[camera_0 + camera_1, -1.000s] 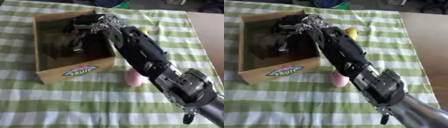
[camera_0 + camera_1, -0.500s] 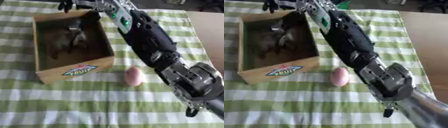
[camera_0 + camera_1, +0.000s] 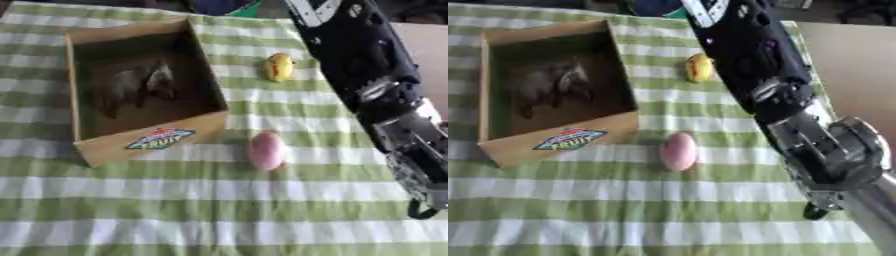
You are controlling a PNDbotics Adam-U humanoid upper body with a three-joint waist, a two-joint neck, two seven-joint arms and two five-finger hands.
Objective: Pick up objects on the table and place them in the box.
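Table (image 3: pixel 219 220): covered with a green-and-white checked cloth.

Box (image 3: pixel 131 147): open cardboard carton at far left, a "FRUIT" label on its near wall. Inside lies a dark, blurred object (image 3: pixel 136 87), kind not discernible.

Pink egg-shaped object (image 3: pixel 265 150): lying on the cloth just right of the box's near right corner, apart from it.

Yellow object (image 3: pixel 279 66): on the cloth farther back, right of the box, near the arm.

Right arm (image 3: pixel 780 100): black and silver, crossing from lower right to the top edge. Its robot hand is out of view, so finger state cannot be told. Left robot hand not visible.
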